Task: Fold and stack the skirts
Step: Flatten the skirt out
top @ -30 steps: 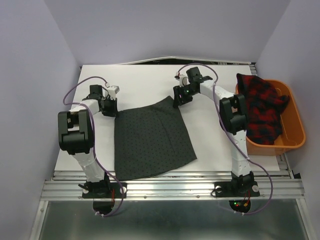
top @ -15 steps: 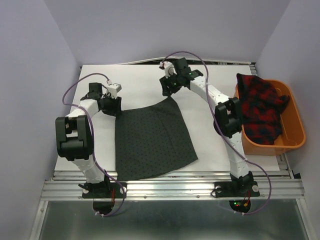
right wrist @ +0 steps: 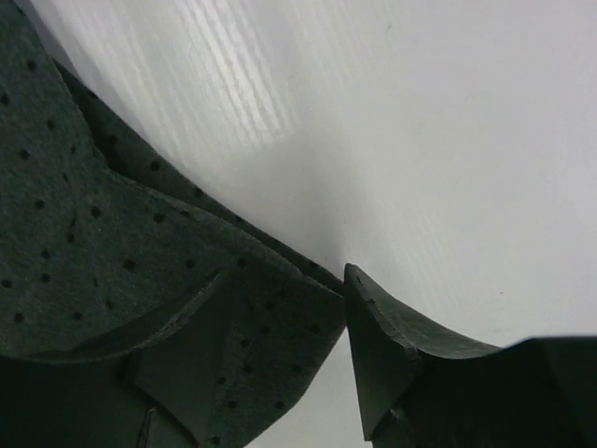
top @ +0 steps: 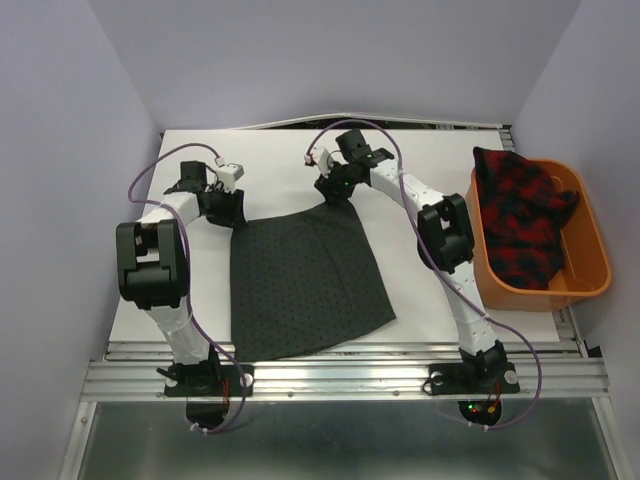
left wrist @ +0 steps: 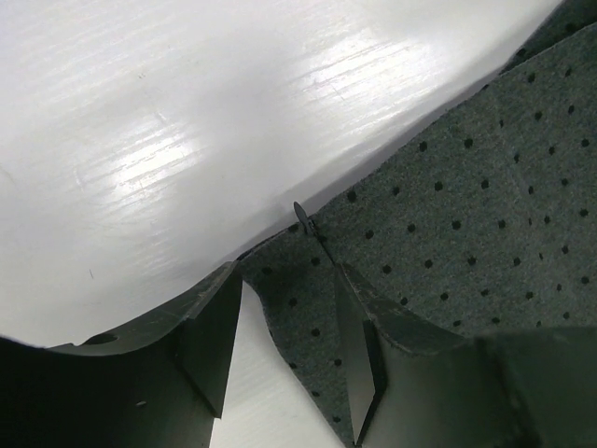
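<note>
The grey dotted skirt (top: 305, 280) lies flat mid-frame on the tabletop (top: 280, 160), with the left arm's fingers (left wrist: 210, 345) and right arm's fingers (right wrist: 382, 345) parted astride its upper corners, seemingly ready to pinch for folding, while the plaid skirt (top: 520, 220) sits in the orange basket (top: 590, 270) at right.

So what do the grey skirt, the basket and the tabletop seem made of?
Grey skirt: soft felt-like cloth, matte, with dark dots; it lies limp, edges fuzzy. Basket: probably moulded plastic, smooth uniform orange, rigid walls. Tabletop: hard white board, perhaps laminate; glossy glare patches in the wrist views.
</note>
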`<state>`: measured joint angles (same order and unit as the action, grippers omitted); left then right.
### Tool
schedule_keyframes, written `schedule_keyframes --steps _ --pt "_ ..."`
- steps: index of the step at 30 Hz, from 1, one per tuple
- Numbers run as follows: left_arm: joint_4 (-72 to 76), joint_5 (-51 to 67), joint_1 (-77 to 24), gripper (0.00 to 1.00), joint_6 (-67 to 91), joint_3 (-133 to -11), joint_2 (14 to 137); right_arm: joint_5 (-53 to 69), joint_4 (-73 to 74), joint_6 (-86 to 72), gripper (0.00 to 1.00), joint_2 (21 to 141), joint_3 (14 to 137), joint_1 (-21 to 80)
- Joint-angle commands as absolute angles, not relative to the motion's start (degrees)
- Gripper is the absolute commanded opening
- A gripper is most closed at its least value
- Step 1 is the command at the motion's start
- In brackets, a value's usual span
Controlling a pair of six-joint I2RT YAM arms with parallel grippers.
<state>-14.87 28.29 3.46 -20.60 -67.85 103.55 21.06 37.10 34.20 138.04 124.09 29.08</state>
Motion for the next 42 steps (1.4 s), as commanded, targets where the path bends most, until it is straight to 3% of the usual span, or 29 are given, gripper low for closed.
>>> schedule_keyframes --steps 1,6,9,10,13,14,15,33,40,42 --pt "-14.51 28.92 3.34 0.56 -20.74 -69.17 104.24 23.38 40.43 40.43 0.58 139.39 125.43 29.44" --pt "-13.36 28.39 3.34 0.55 -19.87 -68.91 106.08 23.02 37.79 42.80 0.56 140.18 122.78 29.44" --pt "-12.57 27.34 3.25 0.45 -18.72 -68.99 107.14 22.94 38.32 44.29 0.35 140.71 122.96 29.44" --pt "-12.48 26.99 3.16 0.33 -18.46 -68.91 107.40 22.85 38.32 44.56 0.23 140.54 122.78 29.44" --pt "-12.74 24.62 3.25 0.16 -17.49 -69.26 108.98 22.41 37.62 44.39 0.01 138.61 122.43 29.44" --pt "-12.66 24.09 3.25 0.04 -17.14 -69.17 109.33 22.24 37.27 44.47 0.01 137.99 122.26 29.44" --pt "-12.57 23.21 3.25 0.00 -16.96 -69.00 109.60 21.89 37.00 44.82 0.01 137.29 121.73 29.44" --pt "-10.99 17.67 3.87 0.00 -17.49 -67.50 108.81 15.48 36.30 47.99 0.01 134.46 123.22 26.37" --pt "-8.10 18.98 3.78 0.00 -14.78 -71.09 108.02 10.38 25.86 42.98 0.01 136.76 124.46 25.75" --pt "-7.30 20.91 3.69 0.00 -14.50 -71.80 107.76 8.45 21.38 40.71 0.19 137.02 124.71 25.75"
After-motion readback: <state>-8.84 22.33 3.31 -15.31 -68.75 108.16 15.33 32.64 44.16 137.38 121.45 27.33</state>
